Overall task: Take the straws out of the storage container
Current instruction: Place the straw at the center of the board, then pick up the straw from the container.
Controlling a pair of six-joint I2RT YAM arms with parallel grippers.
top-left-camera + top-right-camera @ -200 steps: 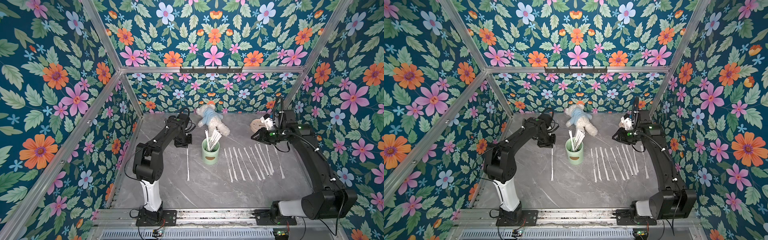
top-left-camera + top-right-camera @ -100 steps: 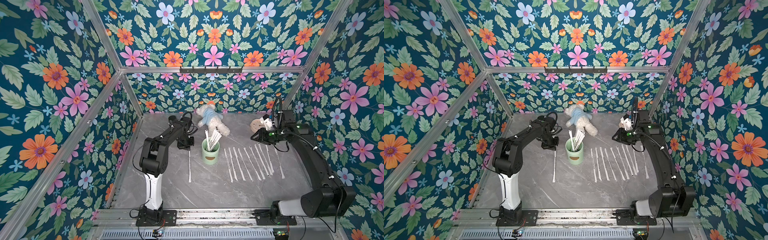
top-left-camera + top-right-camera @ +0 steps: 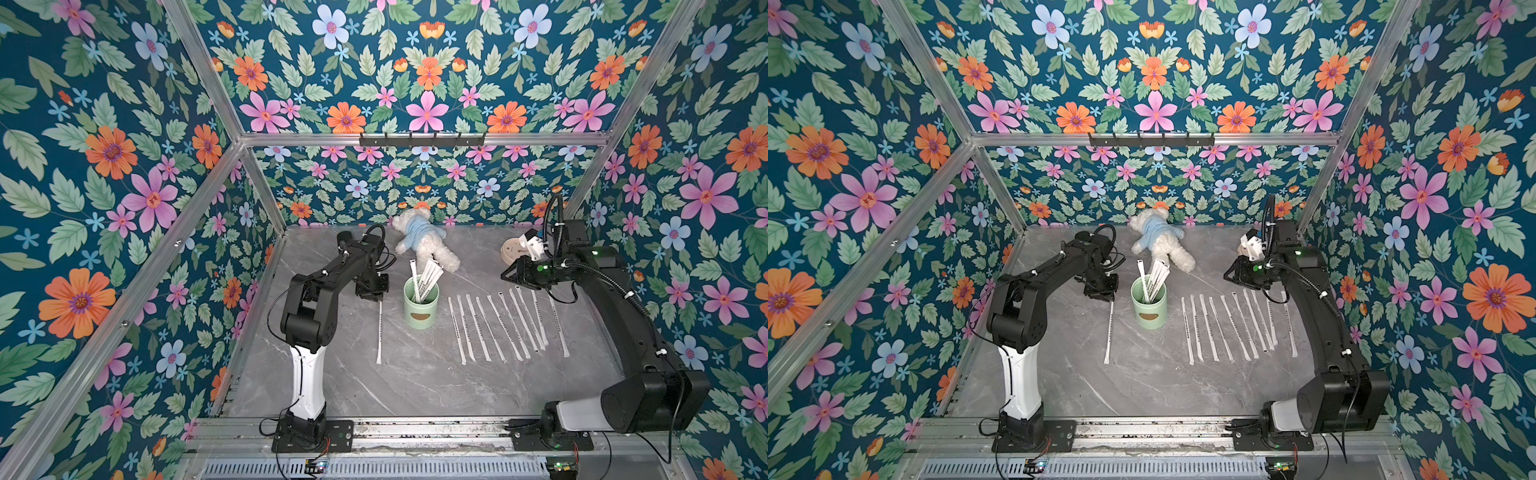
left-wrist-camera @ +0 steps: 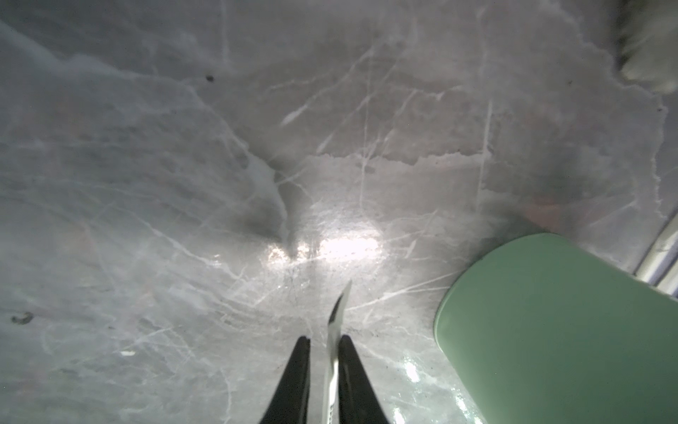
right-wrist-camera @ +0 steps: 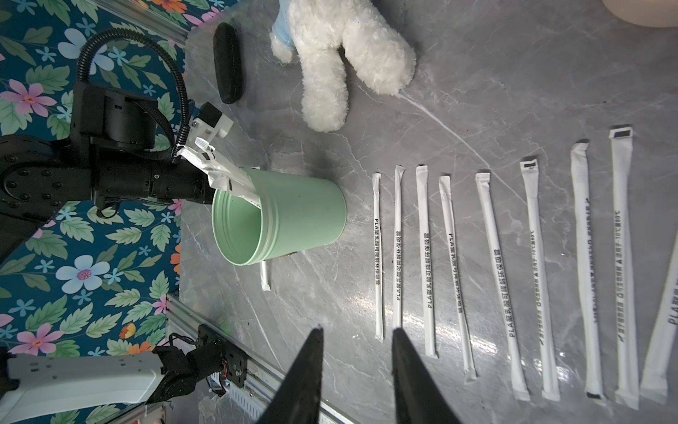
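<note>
This is a staged robot-testing booth, not a lived-in room. Silver aluminium frame bars (image 3: 178, 239) hold printed floral wall panels (image 3: 104, 199) around a grey marble-look tabletop (image 3: 415, 386). A black-and-white robot arm (image 3: 307, 374) at 7 o'clock and a black robot arm (image 3: 648, 399) at 5 o'clock are bolted to a metal base rail (image 3: 428, 428).
</note>
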